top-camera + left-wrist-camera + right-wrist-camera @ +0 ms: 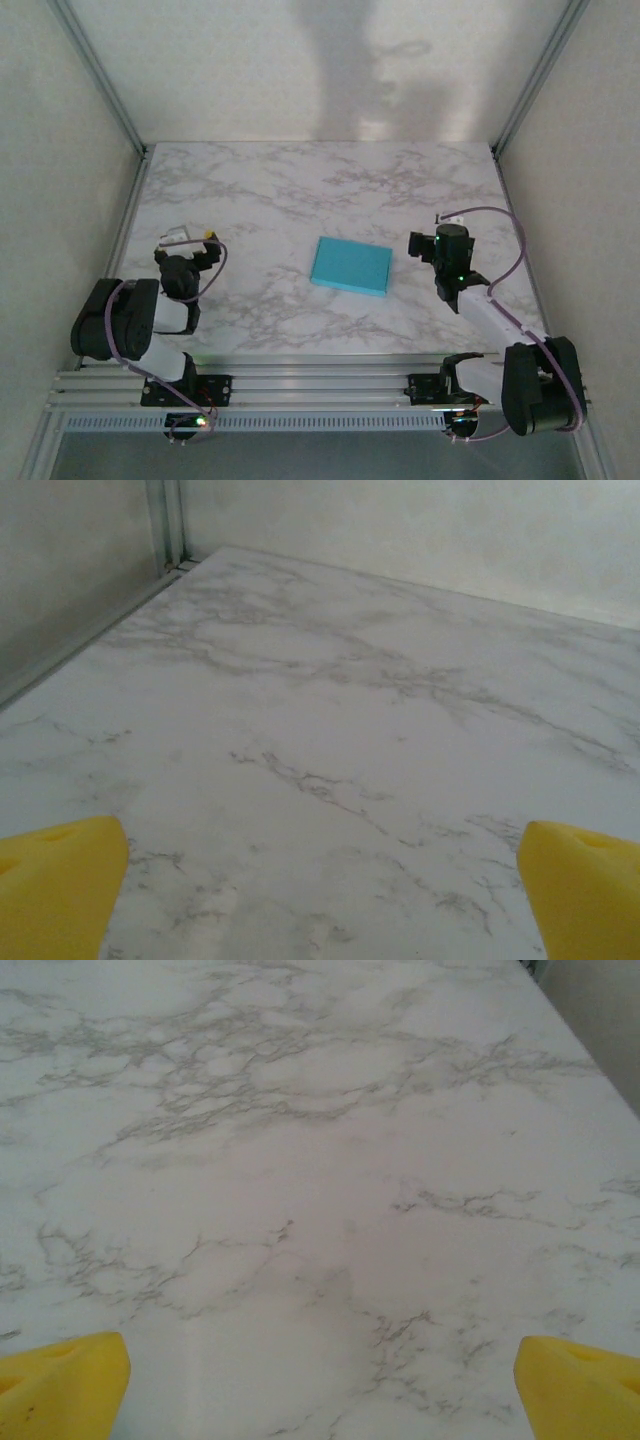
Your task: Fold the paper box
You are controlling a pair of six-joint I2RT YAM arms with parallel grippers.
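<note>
**Blue-green box lies flat, both grippers open**

The table (300,190) is white with grey wavy lines, like marble. It is smooth and a bit shiny. Pale walls (300,60) stand on three sides, like a little room. Thin metal posts (100,75) run up the back corners. A shadow falls on the back wall. A metal rail (320,385) runs along the near edge, and both arms are fixed to it.

The paper box (350,265) lies flat near the middle of the table, turquoise side up. It is turned a little, and it sits between the two arms.

The left gripper (320,900) is spread wide with nothing in it. Its yellow fingers (60,885) hang over bare table. The right gripper (320,1385) is spread wide too and holds nothing. Both are well apart from the box.
</note>
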